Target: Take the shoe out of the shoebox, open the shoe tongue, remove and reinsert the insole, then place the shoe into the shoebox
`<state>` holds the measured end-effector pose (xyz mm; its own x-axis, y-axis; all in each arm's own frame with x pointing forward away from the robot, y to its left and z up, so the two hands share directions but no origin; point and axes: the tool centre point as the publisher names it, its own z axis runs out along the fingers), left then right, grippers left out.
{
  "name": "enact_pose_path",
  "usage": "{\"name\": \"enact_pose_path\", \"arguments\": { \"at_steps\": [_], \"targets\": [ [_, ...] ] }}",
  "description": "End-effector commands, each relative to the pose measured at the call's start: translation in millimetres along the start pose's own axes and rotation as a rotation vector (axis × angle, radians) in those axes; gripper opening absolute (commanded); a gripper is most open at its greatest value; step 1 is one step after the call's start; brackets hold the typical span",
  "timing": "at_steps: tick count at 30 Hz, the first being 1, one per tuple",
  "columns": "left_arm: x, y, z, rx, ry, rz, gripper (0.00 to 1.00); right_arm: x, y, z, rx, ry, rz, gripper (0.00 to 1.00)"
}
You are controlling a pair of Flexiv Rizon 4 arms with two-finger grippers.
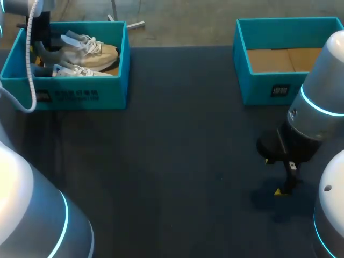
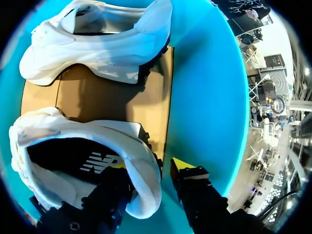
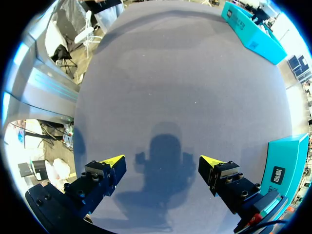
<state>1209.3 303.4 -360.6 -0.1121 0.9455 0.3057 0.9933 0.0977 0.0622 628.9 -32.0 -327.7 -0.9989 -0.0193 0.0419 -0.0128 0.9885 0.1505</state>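
Left claw (image 2: 151, 169) was down inside the shoebox (image 2: 209, 97), at its left end. Its fingers stood apart, astride the heel rim of a pale shoe (image 2: 136, 151). One finger was in the opening over the dark insole (image 2: 58, 156). The outer finger (image 2: 190, 181) was outside, with a sliver of box showing between it and the heel, so nothing was clamped. Left arm dropped steeply in at the table's far left corner, a white cable (image 1: 31, 59) hanging beside it.

Right claw (image 3: 162, 162) hung low over the table (image 3: 170, 73) near its right edge, wide open and holding nothing, its shadow (image 3: 163, 195) right below. Right arm (image 1: 317, 107) came in from the right, wrist bent down.

Only the left wrist view showed the finger placement and the insole. A second shoe (image 2: 97, 44) lay beyond the first with the cardboard floor (image 2: 97, 97) between them. The head view showed the layout: the shoebox at the far left corner, a second teal box (image 1: 258, 86) at the far right corner, and the claws well apart.

Both shoes lay lengthwise along the shoebox's long axis, parallel to the table's far edge. Heels pointed to its left end, by the claw, and toes to its right end.
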Motion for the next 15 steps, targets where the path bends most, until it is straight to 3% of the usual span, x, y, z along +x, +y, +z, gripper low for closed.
{"name": "enact_pose_path", "arguments": {
  "at_steps": [1,5,10,13,15],
  "targets": [
    [2.8,-7.9,-9.8,-0.019,-0.021,0.007,0.45,0.9,0.0,1.3,0.001,-0.002,0.001,1.00],
    [0.5,-10.4,-22.9,-0.032,-0.038,0.014,0.53,0.9,0.0,1.3,0.001,-0.002,0.001,1.00],
    [2.0,-12.0,-42.6,-0.039,-0.060,0.022,0.77,0.9,0.0,1.3,0.001,-0.002,0.001,1.00],
    [7.2,-14.0,-56.2,-0.045,-0.079,0.026,0.99,0.9,0.0,1.3,0.001,-0.002,0.001,1.00],
    [10.8,-15.8,-64.8,-0.049,-0.082,0.025,1.00,0.9,0.0,1.3,0.001,-0.002,0.001,1.00]
  ]
}}
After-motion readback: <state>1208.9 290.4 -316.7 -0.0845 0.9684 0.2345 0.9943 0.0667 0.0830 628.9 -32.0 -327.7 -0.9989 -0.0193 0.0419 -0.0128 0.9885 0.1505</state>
